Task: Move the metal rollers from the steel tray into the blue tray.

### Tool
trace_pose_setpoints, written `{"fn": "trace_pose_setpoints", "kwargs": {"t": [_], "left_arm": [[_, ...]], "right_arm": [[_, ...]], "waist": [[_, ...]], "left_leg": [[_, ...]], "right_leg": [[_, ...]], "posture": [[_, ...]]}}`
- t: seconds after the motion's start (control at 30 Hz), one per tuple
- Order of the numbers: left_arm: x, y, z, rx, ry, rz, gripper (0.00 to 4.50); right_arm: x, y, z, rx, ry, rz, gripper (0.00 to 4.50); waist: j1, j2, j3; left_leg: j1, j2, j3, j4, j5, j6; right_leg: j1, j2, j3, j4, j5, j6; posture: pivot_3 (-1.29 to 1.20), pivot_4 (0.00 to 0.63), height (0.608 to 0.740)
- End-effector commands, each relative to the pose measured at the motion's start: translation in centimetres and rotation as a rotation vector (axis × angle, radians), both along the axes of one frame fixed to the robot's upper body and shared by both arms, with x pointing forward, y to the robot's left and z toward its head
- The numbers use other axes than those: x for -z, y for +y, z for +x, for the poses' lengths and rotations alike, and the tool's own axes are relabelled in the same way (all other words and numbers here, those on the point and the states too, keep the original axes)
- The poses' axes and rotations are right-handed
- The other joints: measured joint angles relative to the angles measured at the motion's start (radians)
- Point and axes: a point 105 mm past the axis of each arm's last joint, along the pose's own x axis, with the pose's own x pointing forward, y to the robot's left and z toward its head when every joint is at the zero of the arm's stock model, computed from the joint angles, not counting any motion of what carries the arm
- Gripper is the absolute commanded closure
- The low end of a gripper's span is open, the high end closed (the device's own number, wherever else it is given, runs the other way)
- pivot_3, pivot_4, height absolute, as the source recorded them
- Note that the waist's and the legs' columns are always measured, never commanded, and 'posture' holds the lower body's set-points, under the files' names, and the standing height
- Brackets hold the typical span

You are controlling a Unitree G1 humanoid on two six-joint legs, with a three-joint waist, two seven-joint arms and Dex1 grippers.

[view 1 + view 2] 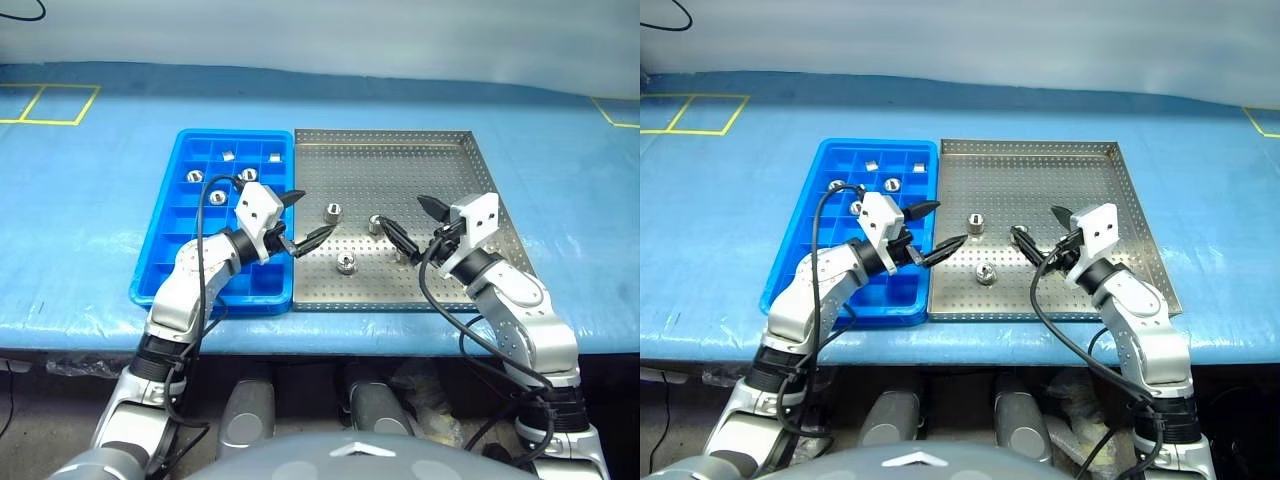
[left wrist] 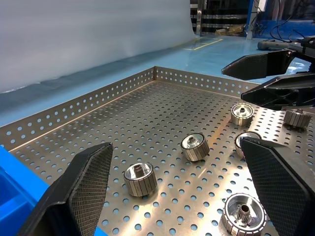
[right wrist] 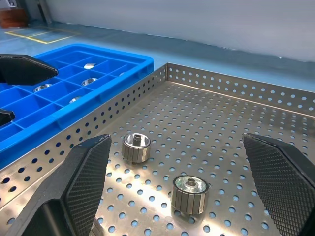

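From the head, the blue tray (image 1: 213, 222) and steel tray (image 1: 400, 222) lie side by side on the blue-covered table (image 1: 80, 220), touching. Four rollers (image 1: 332, 212) show on the steel tray near its middle, one half hidden behind the right gripper (image 1: 415, 220); five more sit in compartments at the blue tray's far end. The left gripper (image 1: 305, 215) hangs over the seam between the trays. Both sets of jaws are spread, holding nothing.

The left wrist view counts six rollers on the steel floor, one partly behind a finger (image 2: 275, 187), and the right gripper's fingers beyond them.

The right wrist view shows two rollers between its spread fingers (image 3: 83, 182), with the blue tray's filled cells behind.
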Motion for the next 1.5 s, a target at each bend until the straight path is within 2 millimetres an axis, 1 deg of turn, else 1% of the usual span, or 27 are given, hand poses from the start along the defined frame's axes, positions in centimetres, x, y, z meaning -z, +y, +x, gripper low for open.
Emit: {"fn": "trace_pose_setpoints", "kwargs": {"t": [0.03,0.33,0.47,0.63,0.67,0.77,0.83,0.93,1.0,1.1,1.23,1.33,1.43,1.5], "left_arm": [[-1.9,-0.5,-0.1,0.025,-0.061,-0.017,0.01],[-1.8,-1.1,0.5,0.061,-0.057,0.041,0.01],[-1.3,-1.3,1.2,0.045,-0.053,0.084,0.01],[-0.8,-1.5,3.3,-0.002,-0.055,0.195,0.01],[-0.8,-1.6,3.9,0.001,-0.029,0.198,0.01],[0.5,-2.0,5.4,0.04,0.11,0.286,0.01],[0.9,-2.5,6.0,0.067,0.191,0.313,0.01],[1.1,-3.0,6.5,0.102,0.261,0.346,0.01],[1.3,-3.2,6.6,0.121,0.287,0.368,0.01],[1.9,-3.2,6.8,0.135,0.303,0.437,0.01],[3.9,-1.9,7.8,0.064,0.313,0.619,0.01],[4.3,-2.5,7.8,0.062,0.365,0.547,0.01],[5.0,-3.1,7.5,0.076,0.389,0.495,0.6],[5.4,-3.3,7.3,0.088,0.397,0.485,1.2]], "right_arm": [[-0.9,-0.5,0.1,0.019,-0.044,-0.003,0.0],[-0.7,-0.8,-0.1,0.041,-0.041,-0.005,0.0],[-0.7,-0.8,-0.1,0.045,-0.042,-0.006,0.0],[-0.7,-0.9,-0.1,0.053,-0.044,-0.013,0.0],[-0.7,-1.0,0.0,0.057,-0.045,-0.017,0.0],[-0.5,-1.0,0.1,0.072,-0.044,-0.034,0.0],[-0.3,-0.9,0.0,0.073,-0.041,-0.038,0.0],[0.2,-1.0,-0.1,0.091,-0.035,-0.067,0.0],[0.6,-1.2,-0.1,0.109,-0.029,-0.098,0.0],[1.0,-1.2,-0.4,0.112,-0.018,-0.1,0.0],[1.3,-1.5,-0.7,0.128,-0.011,-0.105,0.0],[1.6,-1.6,-0.7,0.135,-0.003,-0.129,0.0],[1.6,-1.5,-0.7,0.137,-0.004,-0.121,0.0],[1.6,-1.5,-0.7,0.142,-0.005,-0.12,0.0]], "waist": [[0.0,0.0,0.0],[-0.002,0.0,0.0],[-0.003,0.0,0.0],[-0.002,0.0,0.0],[-0.002,0.0,0.0],[-0.002,0.0,0.0],[-0.005,0.0,0.0],[-0.015,0.0,0.0],[-0.021,0.0,0.0],[-0.03,0.0,0.0],[-0.036,0.0,0.0],[-0.041,0.002,-0.001],[-0.041,0.004,-0.003],[-0.043,0.005,-0.003]], "left_leg": [[0.0,0.0,0.0,0.0,0.0,0.0],[0.0,0.0,0.0,0.0,0.0,0.0],[0.0,0.0,0.0,0.0,0.0,0.0],[0.0,0.0,0.0,0.001,0.0,0.0],[0.0,0.0,0.0,0.001,0.0,0.0],[-0.001,-0.001,-0.001,0.003,0.0,0.0],[-0.001,-0.002,-0.001,0.004,0.0,0.0],[-0.002,-0.003,0.0,0.004,-0.001,0.002],[-0.002,-0.003,-0.001,0.004,-0.001,0.002],[-0.003,-0.003,-0.001,0.004,-0.001,0.003],[-0.002,-0.003,-0.001,0.004,-0.001,0.003],[-0.001,-0.003,0.0,0.006,-0.001,0.003],[-0.001,-0.004,0.0,0.008,-0.001,0.003],[0.0,-0.004,0.0,0.008,-0.001,0.003]], "right_leg": [[0.0,0.0,0.0,0.0,0.0,0.0],[0.0,0.0,0.0,0.0,0.0,0.0],[0.0,0.0,0.0,0.0,0.0,0.0],[0.0,0.0,0.0,0.0,0.0,0.0],[0.0,0.0,0.0,0.001,0.0,0.0],[0.001,0.0,0.0,0.001,0.001,0.002],[0.001,0.0,0.0,0.001,0.001,0.002],[0.0,0.0,0.001,0.001,0.001,0.002],[0.0,0.0,0.001,0.001,0.001,0.003],[0.0,0.0,0.001,0.001,0.001,0.003],[0.0,0.0,0.002,0.001,0.001,0.003],[0.001,-0.001,0.003,0.003,0.001,0.004],[0.001,-0.001,0.003,0.005,0.0,0.004],[0.001,-0.001,0.004,0.006,0.0,0.004]], "posture": [[0.11,0.15,0.74],[0.09,0.15,0.74],[0.08,0.15,0.74],[0.08,0.15,0.74],[0.08,0.15,0.74],[0.08,0.15,0.74],[0.07,0.15,0.74],[0.05,0.15,0.74],[0.04,0.15,0.74],[0.03,0.15,0.74],[0.02,0.15,0.74],[0.02,0.15,0.74],[0.01,0.15,0.74],[0.01,0.15,0.74]]}}
